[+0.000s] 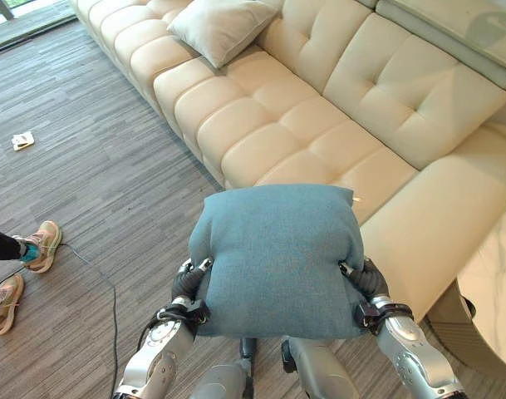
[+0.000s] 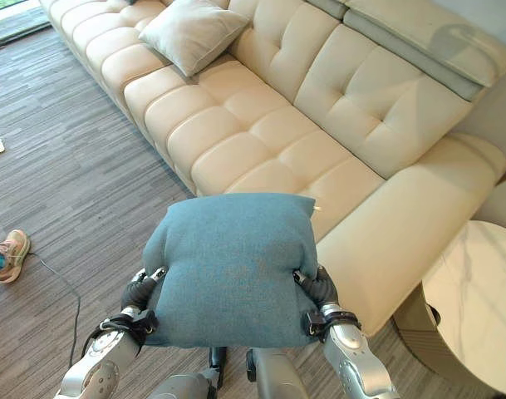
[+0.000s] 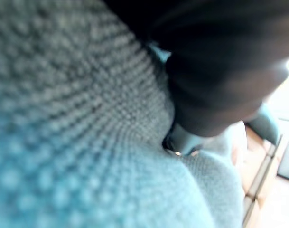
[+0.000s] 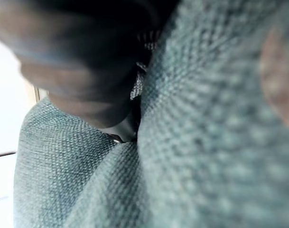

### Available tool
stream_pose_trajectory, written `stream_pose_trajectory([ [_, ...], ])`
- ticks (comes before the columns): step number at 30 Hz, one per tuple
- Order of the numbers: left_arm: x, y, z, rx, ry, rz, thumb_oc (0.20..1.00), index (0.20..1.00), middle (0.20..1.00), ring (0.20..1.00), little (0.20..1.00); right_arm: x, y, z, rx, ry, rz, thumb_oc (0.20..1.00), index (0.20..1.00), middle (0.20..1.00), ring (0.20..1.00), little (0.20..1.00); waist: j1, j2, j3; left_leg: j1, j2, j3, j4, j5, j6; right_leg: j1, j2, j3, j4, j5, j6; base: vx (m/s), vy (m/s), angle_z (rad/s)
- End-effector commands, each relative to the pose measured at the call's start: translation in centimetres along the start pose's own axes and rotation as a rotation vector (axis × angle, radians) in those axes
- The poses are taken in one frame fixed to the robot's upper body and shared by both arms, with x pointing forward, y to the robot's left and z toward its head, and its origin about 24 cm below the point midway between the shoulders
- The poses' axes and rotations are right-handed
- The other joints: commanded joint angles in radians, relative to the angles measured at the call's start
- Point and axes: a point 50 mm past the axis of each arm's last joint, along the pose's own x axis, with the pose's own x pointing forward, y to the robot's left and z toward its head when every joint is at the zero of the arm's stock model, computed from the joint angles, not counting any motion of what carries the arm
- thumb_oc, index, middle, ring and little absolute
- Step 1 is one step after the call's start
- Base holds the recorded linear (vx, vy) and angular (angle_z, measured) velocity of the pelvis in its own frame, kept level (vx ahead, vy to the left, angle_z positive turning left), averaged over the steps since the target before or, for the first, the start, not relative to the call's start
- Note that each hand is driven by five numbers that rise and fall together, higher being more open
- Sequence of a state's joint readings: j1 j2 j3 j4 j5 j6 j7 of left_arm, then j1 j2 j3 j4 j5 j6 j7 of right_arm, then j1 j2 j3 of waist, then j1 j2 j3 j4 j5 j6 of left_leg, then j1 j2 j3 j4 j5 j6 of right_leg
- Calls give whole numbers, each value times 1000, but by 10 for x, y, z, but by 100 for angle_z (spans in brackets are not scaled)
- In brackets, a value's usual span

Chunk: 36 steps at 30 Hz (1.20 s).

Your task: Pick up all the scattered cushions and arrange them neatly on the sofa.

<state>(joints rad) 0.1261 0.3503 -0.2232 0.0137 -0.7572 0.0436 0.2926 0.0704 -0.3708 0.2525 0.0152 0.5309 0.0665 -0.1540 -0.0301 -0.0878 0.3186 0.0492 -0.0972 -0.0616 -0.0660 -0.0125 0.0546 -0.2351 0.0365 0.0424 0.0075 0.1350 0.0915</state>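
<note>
The blue cushion point(image 1: 276, 259) is being carried off the floor, just in front of the sofa point(image 1: 319, 141), squeezed between the two hands so its sides are dimpling inward; pressing from both sides is probably what is keeping such a soft thing from sagging. The left hand point(image 1: 189, 283) and right hand point(image 1: 362, 278) are sinking into the fabric, so I cannot tell how their fingers are set. A white cushion point(image 1: 219, 27) is already lying on the seat farther along. A person's shoes point(image 1: 24, 266) are standing on the floor to the left.

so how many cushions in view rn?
2. A blue cushion is held off the floor between the left hand and right hand, in front of the sofa. A cream cushion lies farther along the sofa. Others may lie outside the views.
</note>
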Motion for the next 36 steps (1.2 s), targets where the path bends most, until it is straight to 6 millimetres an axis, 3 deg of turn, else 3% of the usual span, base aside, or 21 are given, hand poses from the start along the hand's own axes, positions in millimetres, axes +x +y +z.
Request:
stream_pose_trajectory([
  [1, -7, -60, 26, -88, -157, -306, 200, 200, 200, 200, 200, 0, 29, 36, 69, -211, 155, 200, 200, 200, 200, 200, -47, 30, -123, 72, 4, 38, 97, -141, -19, 63, 35, -36, -44, -38, 3, 475, -110, 56],
  [2, -8, -61, 23, -95, -140, -316, 200, 200, 200, 200, 200, -3, 25, 34, 56, -199, 150, 200, 200, 200, 200, 200, -61, 51, -133, 69, 17, 59, 184, -109, -51, 109, 29, -66, -48, -62, -16, 338, -77, 55],
  [3, -8, -61, 23, -95, -140, -316, 200, 200, 200, 200, 200, -3, 25, 34, 56, -199, 150, 200, 200, 200, 200, 200, -62, 52, -132, 69, 18, 58, 186, -110, -52, 110, 29, -67, -49, -62, -16, 319, -78, 65],
  [4, -8, -62, 23, -101, -139, -321, 200, 200, 200, 200, 200, -4, 23, 32, 53, -192, 147, 200, 200, 200, 200, 200, -67, 60, -133, 55, 22, 79, 248, -75, -76, 137, 26, -79, -57, -74, -26, 180, -59, 57],
  [5, -9, -63, 23, -107, -139, -333, 200, 200, 200, 200, 200, -5, 20, 33, 38, -192, 143, 200, 200, 200, 200, 200, -67, 67, -117, -8, 18, 99, 418, -5, -125, 182, 23, -85, -67, -88, -42, 229, -87, 45],
  [6, -10, -62, 22, -110, -137, -333, 200, 200, 200, 200, 200, -6, 19, 34, 34, -193, 148, 200, 200, 200, 200, 200, -65, 68, -110, -42, 16, 100, 517, 26, -144, 196, 28, -80, -61, -100, -54, 221, -113, 30],
  [7, -11, -62, 21, -116, -134, -333, 200, 200, 200, 200, 200, -7, 18, 35, 32, -195, 152, 200, 200, 200, 200, 200, -57, 66, -97, -111, 1, 92, 690, 63, -174, 224, 31, -71, -57, -114, -71, 130, -77, -5],
  [9, -11, -63, 21, -120, -132, -331, 200, 200, 200, 200, 200, -8, 17, 36, 36, -199, 146, 200, 200, 200, 200, 200, -56, 64, -95, -140, 9, 102, 734, 52, -166, 232, 32, -64, -57, -120, -78, 108, -72, -43],
  [10, -11, -64, 20, -120, -128, -334, 200, 200, 200, 200, 200, -8, 16, 38, 44, -210, 140, 200, 200, 200, 200, 200, -56, 57, -91, -176, 15, 114, 763, 30, -146, 242, 29, -53, -58, -119, -80, 134, -88, -46],
  [11, -10, -65, 21, -118, -127, -337, 200, 200, 200, 200, 200, -8, 16, 39, 53, -215, 130, 200, 200, 200, 200, 200, -58, 50, -90, -208, 15, 117, 756, 2, -120, 250, 23, -42, -57, -121, -81, 186, -74, -39],
  [12, -9, -68, 21, -112, -125, -341, 200, 200, 200, 200, 200, -8, 17, 39, 64, -225, 122, 200, 200, 200, 200, 200, -57, 37, -89, -248, 4, 102, 667, -54, -80, 262, 14, -20, -50, -130, -79, 141, -41, -24],
  [13, -9, -68, 21, -112, -125, -341, 200, 200, 200, 200, 200, -7, 17, 39, 64, -225, 122, 200, 200, 200, 200, 200, -58, 36, -90, -250, 3, 102, 666, -52, -80, 260, 13, -20, -50, -129, -79, 183, -20, -22],
  [15, -9, -67, 21, -108, -124, -336, 200, 200, 200, 200, 200, -7, 18, 38, 59, -221, 112, 200, 200, 200, 200, 200, -58, 22, -95, -219, 2, 81, 452, -88, -47, 270, 6, -8, -38, -148, -69, 206, 10, -11],
  [18, -8, -63, 20, -98, -129, -312, 200, 200, 200, 200, 200, -5, 19, 36, 31, -214, 111, 200, 200, 200, 200, 200, -55, 31, -112, -170, 32, 1, 117, 52, -59, 281, 20, 7, -12, -178, -67, 274, 55, -16],
  [20, -8, -64, 19, -92, -131, -315, 200, 200, 200, 200, 200, -4, 16, 35, 19, -213, 97, 200, 200, 200, 200, 200, -61, 39, -119, -175, 47, 30, 31, 102, -73, 301, 22, 5, -9, -198, -67, 308, 106, -28],
  [22, -8, -62, 15, -112, -106, -301, 200, 200, 200, 200, 200, -5, 17, 31, 22, -192, 98, 200, 200, 200, 200, 200, -57, 52, -150, -111, 38, 36, -21, 101, -59, 333, 11, 13, 5, -237, -61, 566, 262, -2],
  [27, -7, -59, 18, -107, -120, -282, 200, 200, 200, 200, 200, 0, 24, 35, 10, -204, 119, 200, 200, 200, 200, 200, -39, 56, -152, -81, 29, 80, -13, 68, -28, 300, -9, 36, 108, -265, -40, 265, 188, -46],
  [29, -4, -56, 26, -77, -150, -268, 200, 200, 200, 200, 200, 6, 31, 39, 4, -220, 138, 200, 200, 200, 200, 200, -29, 67, -132, -43, 28, 150, -15, 31, 2, 200, -35, 24, 330, -257, -6, 191, 226, -96],
  [31, -2, -56, 29, -46, -161, -268, 200, 200, 200, 200, 200, 6, 36, 37, 20, -214, 146, 200, 200, 200, 200, 200, -38, 74, -119, -19, 34, 195, -21, 14, 4, 135, -54, -13, 413, -222, 9, 96, 129, -90],
  [36, 5, -50, 38, 10, -204, -243, 200, 200, 200, 200, 200, 9, 39, 37, 55, -211, 154, 200, 200, 200, 200, 200, -56, 81, -110, 18, 62, 312, -21, -30, -18, 57, -60, -162, 186, -171, 16, 100, 28, -59],
])
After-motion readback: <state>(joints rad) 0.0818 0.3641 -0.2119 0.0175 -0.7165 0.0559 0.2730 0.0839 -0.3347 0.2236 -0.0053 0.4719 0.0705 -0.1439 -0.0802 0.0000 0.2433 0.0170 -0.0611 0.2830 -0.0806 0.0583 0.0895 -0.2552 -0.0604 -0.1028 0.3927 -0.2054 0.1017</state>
